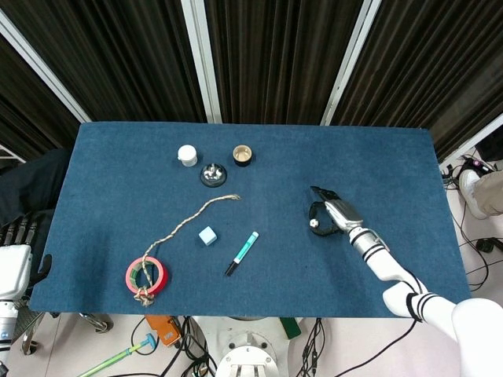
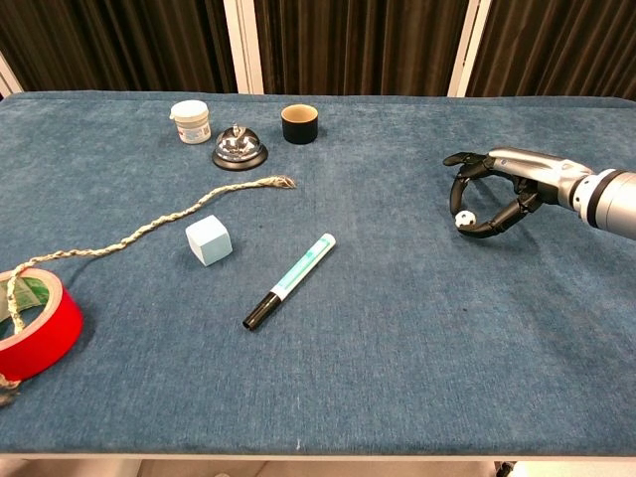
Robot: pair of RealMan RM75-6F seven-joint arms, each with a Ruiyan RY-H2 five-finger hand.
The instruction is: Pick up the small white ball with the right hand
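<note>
The robot's right hand (image 2: 494, 194) (image 1: 330, 214) is curling its dark fingers (image 2: 467, 159) partway around the small white ball with black spots (image 2: 463, 220) (image 1: 314, 224), which is sitting on the blue cloth tabletop (image 2: 397, 328) between fingers and thumb, whether actually gripped being unclear.

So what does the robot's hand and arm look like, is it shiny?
The right hand has thin black fingers and a smooth silver-grey back that looks a bit shiny. Behind it comes a round silver wrist, then a white arm with black rings around it. The left hand, at the picture's edge, shows dark fingers, with a white arm part below it.
</note>
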